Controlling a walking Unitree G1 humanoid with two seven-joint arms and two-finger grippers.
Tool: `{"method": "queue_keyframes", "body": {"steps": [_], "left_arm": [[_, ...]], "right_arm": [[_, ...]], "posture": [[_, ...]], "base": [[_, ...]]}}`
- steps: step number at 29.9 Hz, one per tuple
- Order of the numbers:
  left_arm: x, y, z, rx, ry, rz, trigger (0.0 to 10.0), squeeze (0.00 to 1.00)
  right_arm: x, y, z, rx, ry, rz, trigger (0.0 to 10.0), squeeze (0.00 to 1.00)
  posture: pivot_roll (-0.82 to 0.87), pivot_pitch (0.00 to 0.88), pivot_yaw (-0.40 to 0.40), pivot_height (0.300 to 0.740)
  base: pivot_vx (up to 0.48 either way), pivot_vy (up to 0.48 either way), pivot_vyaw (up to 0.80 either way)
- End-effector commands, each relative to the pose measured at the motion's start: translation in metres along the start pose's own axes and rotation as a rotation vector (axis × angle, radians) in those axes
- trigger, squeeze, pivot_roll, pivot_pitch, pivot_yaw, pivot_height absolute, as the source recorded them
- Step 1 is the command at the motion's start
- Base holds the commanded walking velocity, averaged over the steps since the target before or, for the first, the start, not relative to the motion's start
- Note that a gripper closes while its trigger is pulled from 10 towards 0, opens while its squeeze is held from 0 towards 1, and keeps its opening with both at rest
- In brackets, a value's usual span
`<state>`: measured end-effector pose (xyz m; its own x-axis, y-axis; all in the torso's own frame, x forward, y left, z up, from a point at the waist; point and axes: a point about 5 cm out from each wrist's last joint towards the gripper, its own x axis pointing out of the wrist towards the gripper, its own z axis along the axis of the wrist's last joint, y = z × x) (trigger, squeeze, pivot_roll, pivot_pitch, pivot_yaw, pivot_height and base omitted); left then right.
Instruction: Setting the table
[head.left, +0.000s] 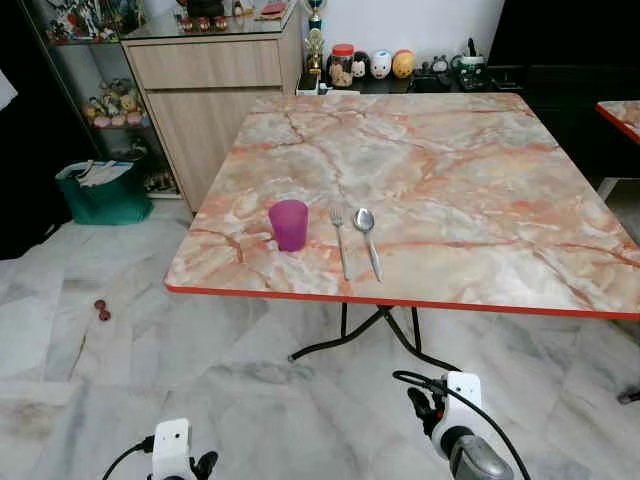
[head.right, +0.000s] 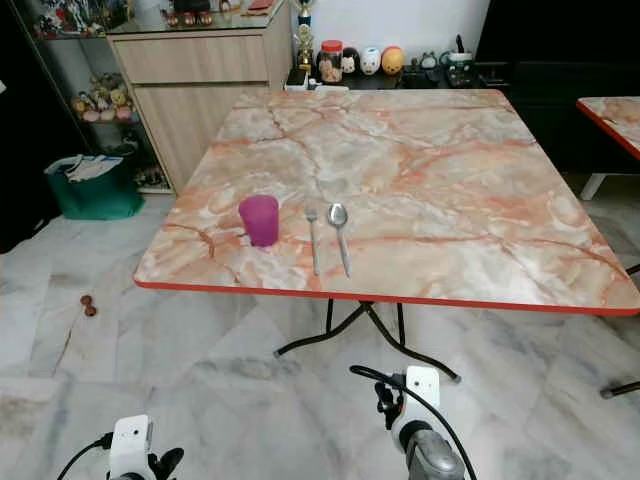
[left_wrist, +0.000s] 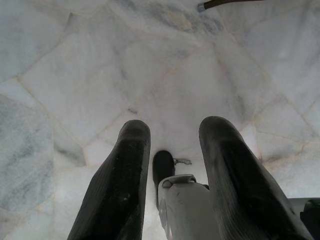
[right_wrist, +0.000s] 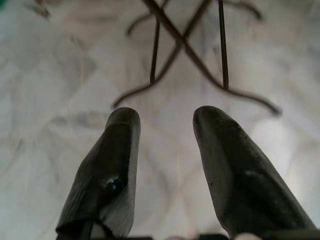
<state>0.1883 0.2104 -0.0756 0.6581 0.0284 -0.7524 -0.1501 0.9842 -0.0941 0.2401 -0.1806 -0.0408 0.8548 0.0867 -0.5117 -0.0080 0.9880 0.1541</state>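
Note:
A purple cup stands upright near the front left edge of the marble table. Just to its right lie a fork and a spoon, side by side, handles toward me. Both arms hang low in front of the table, well below its edge. My left gripper is open over the floor tiles with nothing between its fingers. My right gripper is open too, facing the table's black metal legs.
A wooden cabinet stands behind the table's left corner, with a green bin beside it. Jars and figurines line a dark counter at the back. A second table's corner shows at right. Small brown objects lie on the floor.

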Motion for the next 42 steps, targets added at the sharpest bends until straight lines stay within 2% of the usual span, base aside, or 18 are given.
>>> {"method": "queue_keyframes", "body": {"steps": [1,6,9,13,15,19,20,21,22,24,27,30,32,36,42], "left_arm": [[0.000,0.001,-0.001,0.003,0.002,0.005,10.0,0.00],[0.000,0.000,-0.001,0.006,0.002,0.002,10.0,0.00],[0.000,-0.001,-0.001,0.004,0.000,-0.002,10.0,0.00],[0.000,-0.002,-0.001,0.004,-0.002,-0.005,10.0,0.00],[0.000,-0.002,-0.001,0.011,-0.002,-0.009,10.0,0.00],[0.000,-0.002,-0.002,0.013,-0.001,-0.007,10.0,0.00],[-0.001,-0.001,-0.002,0.013,0.000,-0.005,10.0,0.00],[-0.001,-0.001,-0.002,0.013,0.000,-0.005,10.0,0.00],[-0.001,0.000,-0.002,0.014,0.000,-0.003,10.0,0.00],[-0.001,0.000,-0.002,0.017,-0.001,-0.002,10.0,0.00],[-0.001,0.001,-0.001,0.018,-0.010,0.003,10.0,0.00],[-0.001,0.001,0.000,0.021,-0.014,0.004,10.0,0.00],[-0.001,0.002,0.001,0.027,-0.020,0.009,10.0,0.00],[0.000,0.002,0.004,0.021,-0.035,0.015,10.0,0.00],[0.000,0.002,0.007,0.015,-0.046,0.022,10.0,0.00]], "right_arm": [[0.002,0.002,0.014,-0.039,-0.086,0.018,10.0,1.00],[0.001,0.005,0.022,-0.067,-0.153,0.044,10.0,1.00],[-0.005,0.011,0.028,-0.110,-0.227,0.077,10.0,1.00],[-0.010,0.013,0.030,-0.114,-0.252,0.079,10.0,1.00],[-0.019,0.014,0.032,-0.138,-0.286,0.095,10.0,1.00],[-0.025,0.012,0.034,-0.137,-0.308,0.081,10.0,1.00],[-0.031,0.011,0.038,-0.140,-0.330,0.073,10.0,0.31],[-0.033,0.011,0.040,-0.142,-0.340,0.072,10.0,0.31],[-0.036,0.010,0.045,-0.150,-0.364,0.061,10.0,0.00],[-0.038,0.008,0.051,-0.154,-0.383,0.046,10.0,0.00],[-0.035,0.004,0.072,-0.149,-0.456,0.003,10.0,0.00],[-0.031,0.004,0.081,-0.157,-0.476,-0.003,10.0,0.00],[-0.021,0.004,0.109,-0.141,-0.538,-0.022,10.0,0.00],[-0.015,0.011,0.135,-0.143,-0.594,-0.003,10.0,0.00],[-0.012,0.014,0.149,-0.135,-0.609,0.006,10.0,0.00]], "posture": [[-0.08,0.000,0.044,0.740],[-0.09,0.000,0.040,0.740],[-0.08,0.000,0.036,0.740],[-0.08,0.000,0.035,0.740],[-0.08,0.000,0.034,0.740],[-0.08,0.000,0.033,0.740],[-0.08,0.000,0.033,0.740],[-0.08,0.000,0.033,0.740],[-0.08,0.000,0.033,0.740],[-0.08,0.000,0.033,0.740],[-0.08,0.000,0.035,0.740],[-0.09,0.000,0.038,0.740],[-0.09,0.000,0.038,0.740],[-0.08,0.000,0.035,0.740],[-0.08,0.000,0.033,0.740]], "base": [[0.000,0.000,0.00],[0.000,0.000,0.00],[0.000,0.000,0.00],[0.000,0.000,0.00],[0.000,0.000,0.00],[0.000,0.000,0.00],[0.000,0.000,0.00],[0.000,0.000,0.00],[0.000,0.000,0.00],[0.000,0.000,0.00],[0.000,0.000,0.00],[0.000,0.000,0.00],[0.000,0.000,0.00],[0.000,0.000,0.00],[0.000,0.000,0.00]]}}
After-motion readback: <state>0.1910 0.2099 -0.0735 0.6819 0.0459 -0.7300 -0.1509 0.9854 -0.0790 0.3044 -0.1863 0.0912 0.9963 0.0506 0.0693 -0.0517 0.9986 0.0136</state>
